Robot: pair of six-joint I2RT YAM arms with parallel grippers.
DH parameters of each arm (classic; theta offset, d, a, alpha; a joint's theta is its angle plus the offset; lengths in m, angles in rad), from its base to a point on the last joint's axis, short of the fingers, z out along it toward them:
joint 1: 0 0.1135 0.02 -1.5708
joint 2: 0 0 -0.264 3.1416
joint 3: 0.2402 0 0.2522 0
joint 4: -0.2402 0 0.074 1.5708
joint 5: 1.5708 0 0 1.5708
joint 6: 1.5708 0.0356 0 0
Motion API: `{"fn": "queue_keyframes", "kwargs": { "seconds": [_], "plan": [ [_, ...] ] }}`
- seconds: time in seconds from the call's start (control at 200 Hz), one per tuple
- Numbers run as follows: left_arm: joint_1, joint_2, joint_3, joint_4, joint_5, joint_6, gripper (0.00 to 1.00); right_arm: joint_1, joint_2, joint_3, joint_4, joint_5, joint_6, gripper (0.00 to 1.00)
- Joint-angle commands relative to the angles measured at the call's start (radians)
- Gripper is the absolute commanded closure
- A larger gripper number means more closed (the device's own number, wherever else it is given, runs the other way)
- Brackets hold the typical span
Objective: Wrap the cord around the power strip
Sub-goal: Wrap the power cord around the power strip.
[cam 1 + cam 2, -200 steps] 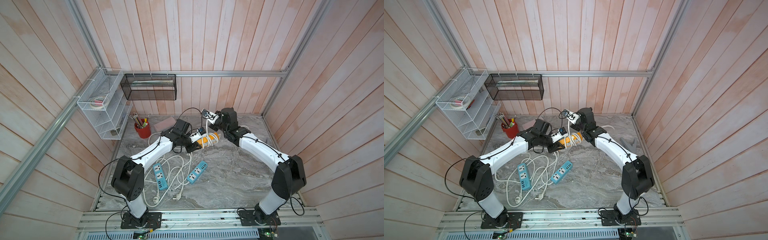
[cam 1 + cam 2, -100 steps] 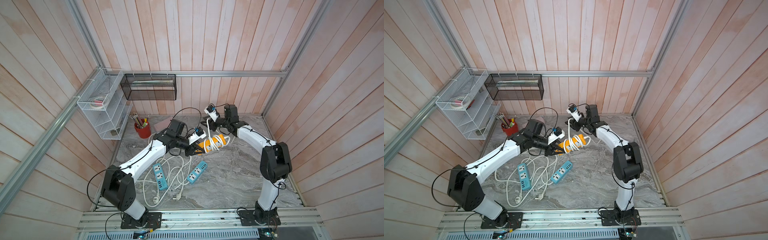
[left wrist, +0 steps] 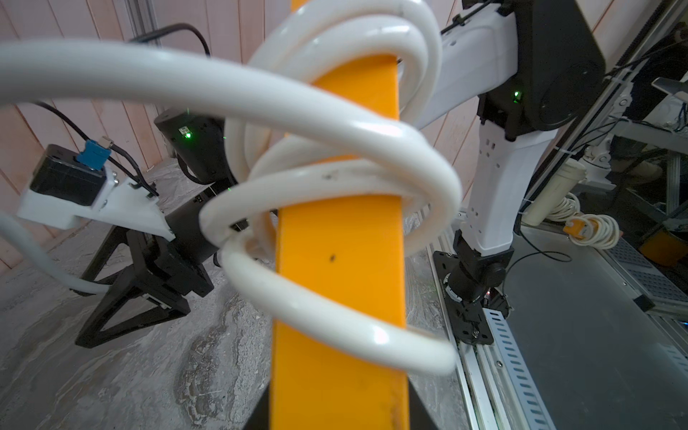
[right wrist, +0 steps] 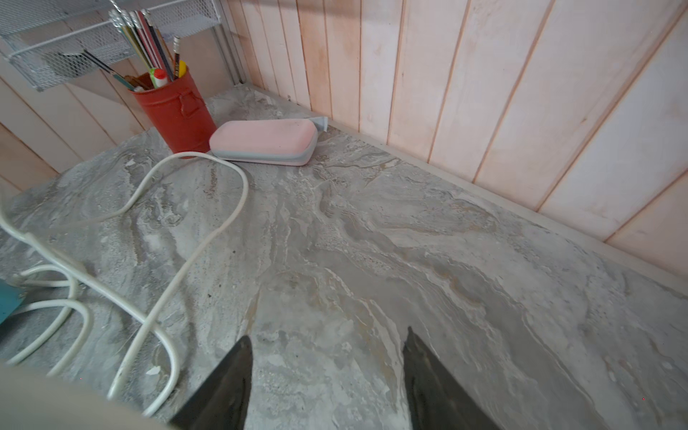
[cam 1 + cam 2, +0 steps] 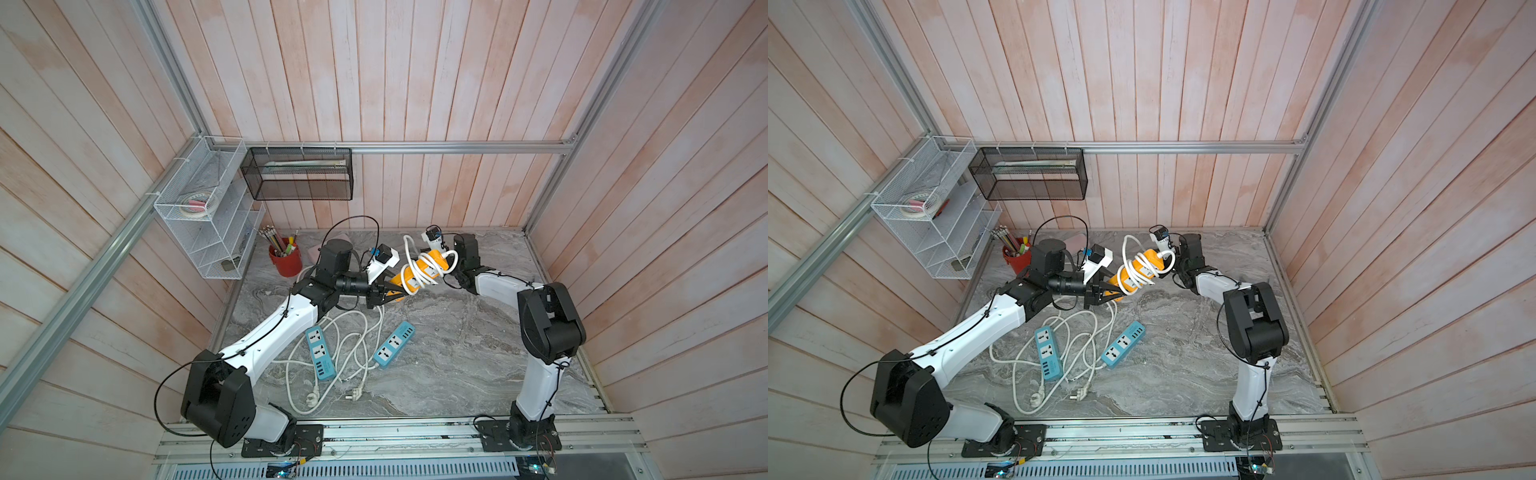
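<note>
Over marble tabletop [image 5: 457, 353], power strip [image 3: 338, 268] in clenched left jaws, right jaws released nearby.

Even, soft light filled both top views; shadows lay faint on tabletop [image 5: 457, 353]. Straight wall planks [image 5: 374, 83] bowed toward frame edges. In left wrist view, white cord [image 3: 327, 178] sat close, blurred, glare spot at 5 o'clock.

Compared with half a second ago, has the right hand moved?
Yes. The right hand has gone down, toward the tabletop, as both top views show.
</note>
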Motion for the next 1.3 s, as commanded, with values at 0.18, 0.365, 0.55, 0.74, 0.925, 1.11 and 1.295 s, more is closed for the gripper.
{"fn": "queue_keyframes", "kwargs": {
  "seconds": [0.18, 0.365, 0.55, 0.74, 0.925, 1.11, 1.295],
  "plan": [
    [0.057, -0.044, -0.055, 0.276, -0.106, -0.166, 1.0, 0.002, 0.07, -0.055, 0.04, 0.167, -0.016, 0.38],
    [0.112, -0.029, -0.09, 0.415, -0.173, -0.257, 1.0, 0.004, 0.04, -0.126, 0.03, 0.21, 0.013, 0.7],
    [0.163, 0.004, -0.069, 0.385, -0.26, -0.297, 1.0, 0.019, -0.037, -0.211, 0.063, 0.263, 0.025, 0.97],
    [0.269, 0.009, -0.052, 0.336, -0.384, -0.328, 1.0, 0.069, -0.118, -0.285, 0.048, 0.348, 0.018, 1.0],
    [0.393, 0.019, -0.054, 0.382, -0.409, -0.463, 1.0, 0.221, -0.162, -0.283, -0.052, 0.524, -0.112, 1.0],
    [0.406, 0.04, -0.054, 0.425, -0.33, -0.508, 1.0, 0.333, -0.143, -0.204, -0.195, 0.636, -0.213, 1.0],
    [0.406, 0.052, -0.058, 0.438, -0.303, -0.538, 1.0, 0.355, -0.147, -0.168, -0.204, 0.635, -0.214, 1.0]
  ]
}}
